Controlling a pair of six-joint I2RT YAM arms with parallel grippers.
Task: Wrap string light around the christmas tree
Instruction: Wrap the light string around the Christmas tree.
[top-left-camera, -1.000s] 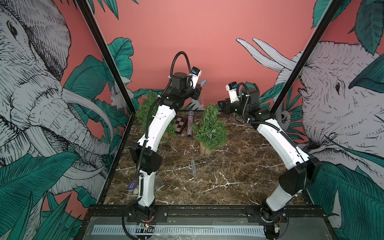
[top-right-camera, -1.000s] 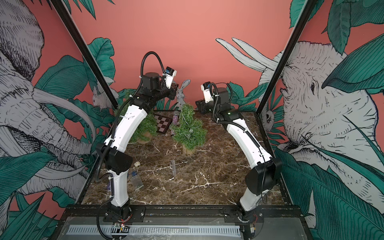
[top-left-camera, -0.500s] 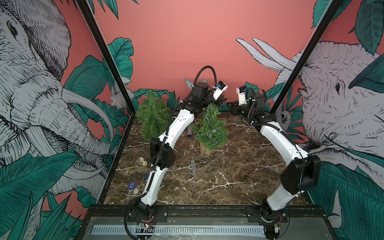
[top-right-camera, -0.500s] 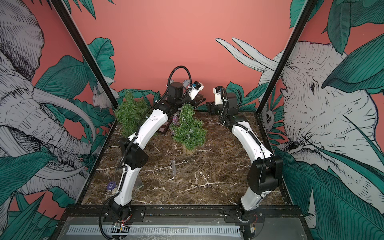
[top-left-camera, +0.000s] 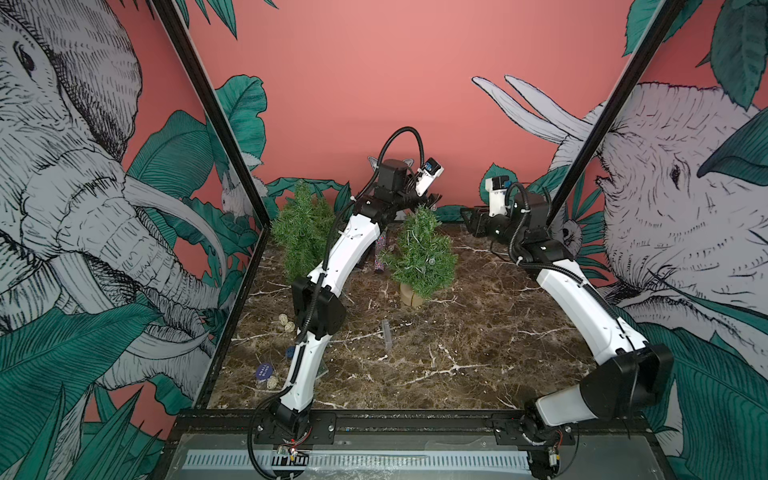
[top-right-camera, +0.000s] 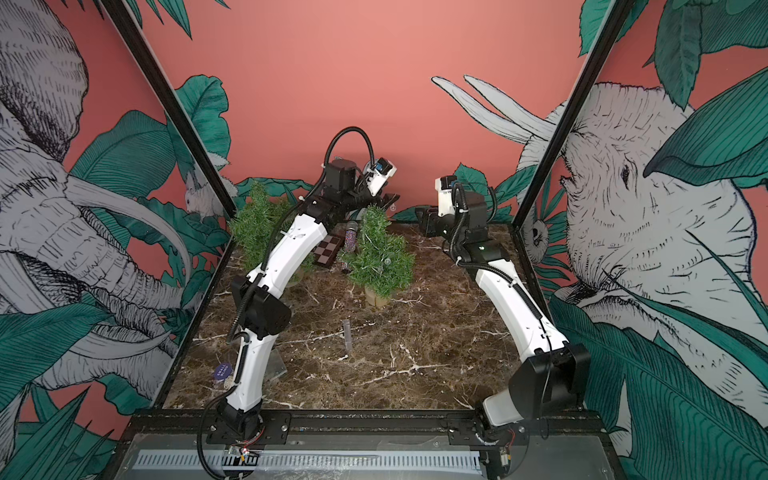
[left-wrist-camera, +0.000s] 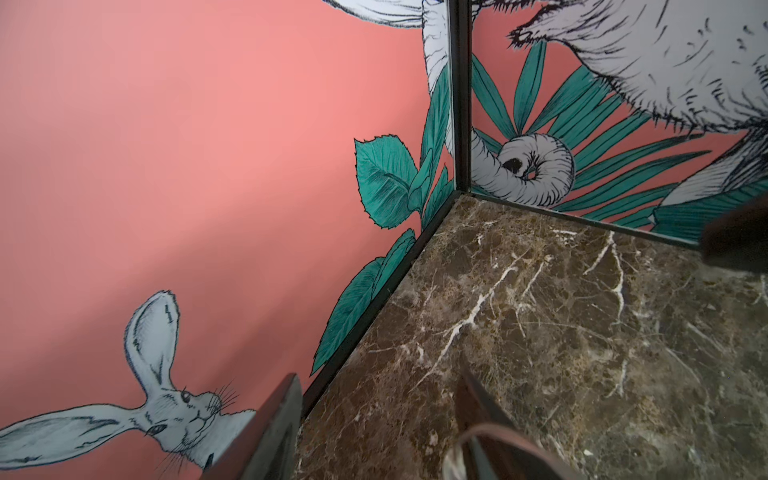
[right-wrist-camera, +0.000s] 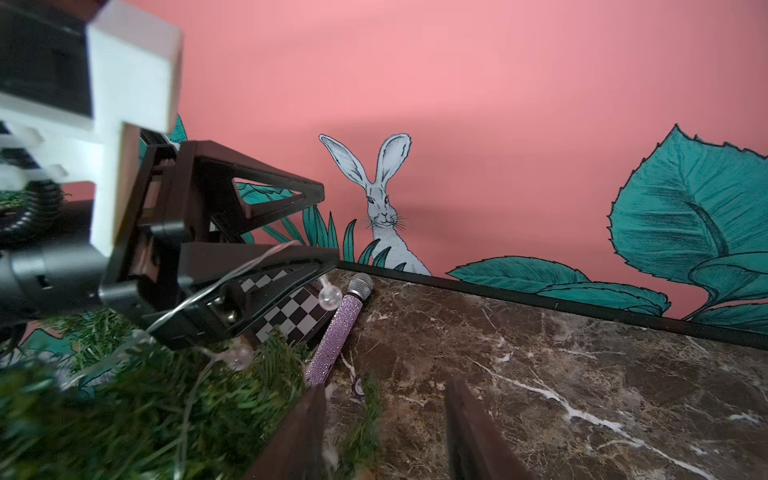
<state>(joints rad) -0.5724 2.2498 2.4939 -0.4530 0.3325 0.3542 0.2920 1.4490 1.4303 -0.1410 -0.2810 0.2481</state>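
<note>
Your left claw (top-left-camera: 430, 200) hangs just above the tip of the christmas tree (top-left-camera: 419, 253) with its jaws apart. In the right wrist view you can see the thin wire of the string light (right-wrist-camera: 232, 276) draped loosely over the lower finger (right-wrist-camera: 291, 259), not pinched, and one clear bulb dangles off that fingertip. More wire and another bulb sit among the tree's branches. The tree stands upright on its wooden stump towards the back of the counter (top-left-camera: 478, 332). Your right claw (top-left-camera: 467, 222) sits off to the tree's right, near the back wall and low over the counter, jaws apart with bare marble showing between them. Behind the tree lie a glittery purple microphone (right-wrist-camera: 336, 332) and a checkered box (right-wrist-camera: 291, 311), side by side; a second tree (top-left-camera: 301, 228) stands by the left wall
</note>
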